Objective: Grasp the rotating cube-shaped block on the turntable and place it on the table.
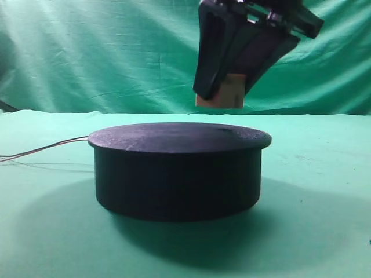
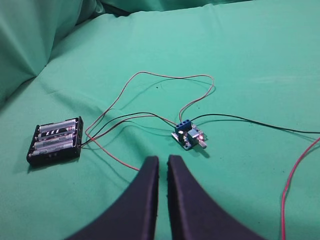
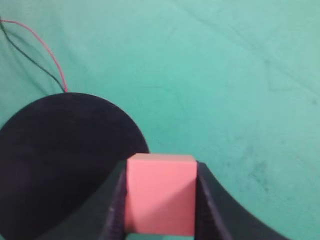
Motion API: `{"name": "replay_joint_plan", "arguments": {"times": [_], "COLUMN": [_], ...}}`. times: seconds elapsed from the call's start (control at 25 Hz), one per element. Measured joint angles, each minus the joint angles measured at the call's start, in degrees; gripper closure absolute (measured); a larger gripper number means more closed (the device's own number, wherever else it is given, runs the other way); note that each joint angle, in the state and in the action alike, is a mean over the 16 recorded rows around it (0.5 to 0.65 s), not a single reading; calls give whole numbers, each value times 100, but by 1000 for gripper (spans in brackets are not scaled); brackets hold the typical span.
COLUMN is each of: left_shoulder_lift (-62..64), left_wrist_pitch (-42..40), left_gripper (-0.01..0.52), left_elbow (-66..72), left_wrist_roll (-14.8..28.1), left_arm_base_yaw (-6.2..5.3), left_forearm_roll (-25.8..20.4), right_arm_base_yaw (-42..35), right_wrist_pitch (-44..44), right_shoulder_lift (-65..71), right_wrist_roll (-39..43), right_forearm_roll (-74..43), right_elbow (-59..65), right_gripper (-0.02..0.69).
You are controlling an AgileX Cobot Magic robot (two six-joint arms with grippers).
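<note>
Above the turntable (image 1: 179,168), right gripper (image 1: 226,87) hangs, fingers clamping the cube-shaped block (image 3: 160,195).

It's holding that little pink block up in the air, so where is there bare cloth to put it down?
The right hand grips the block. Free cloth: the wide green table to the right of the black turntable, and the strip in front of it. Crowded: the turntable's left, where wires run out, and the patch with the battery box and small circuit board.
</note>
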Motion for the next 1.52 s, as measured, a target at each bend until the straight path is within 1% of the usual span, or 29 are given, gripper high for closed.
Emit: {"name": "replay_joint_plan", "arguments": {"times": [0.2, 0.32, 0.4, 0.52, 0.68, 0.76, 0.84, 0.92, 1.0, 1.32, 1.4, 1.52], "left_shoulder_lift": [0, 0, 0, 0, 0, 0, 0, 0, 0, 0, 0, 0], "left_wrist_pitch": [0, 0, 0, 0, 0, 0, 0, 0, 0, 0, 0, 0], "left_gripper": [514, 514, 514, 514, 514, 514, 514, 514, 514, 514, 514, 514], "left_elbow": [0, 0, 0, 0, 0, 0, 0, 0, 0, 0, 0, 0], "left_wrist_roll": [0, 0, 0, 0, 0, 0, 0, 0, 0, 0, 0, 0], "left_arm_base_yaw": [0, 0, 0, 0, 0, 0, 0, 0, 0, 0, 0, 0], "left_forearm_roll": [0, 0, 0, 0, 0, 0, 0, 0, 0, 0, 0, 0], "right_arm_base_yaw": [-301, -398, -415, -398, -378, -375, -372, -370, -370, -370, -370, -370], "right_wrist_pitch": [-150, -393, -556, -695, -568, -381, -140, 135, 428, 1310, 1426, 1535], "right_shoulder_lift": [-198, -229, -219, -198, -241, -324, -454, -638, -875, -2137, -2439, -2811], "right_wrist_roll": [-34, -120, -180, -255, -267, -226, -164, -85, 14, 516, 615, 703], "right_forearm_roll": [88, 208, 295, 412, 471, 457, 420, 370, 312, 44, -3, -50], "right_elbow": [633, 1050, 1277, 1445, 1337, 1193, 1034, 874, 715, 334, 321, 320], "right_gripper": [434, 415, 382, 309, 220, 200, 205, 234, 285, 581, 629, 659]}}
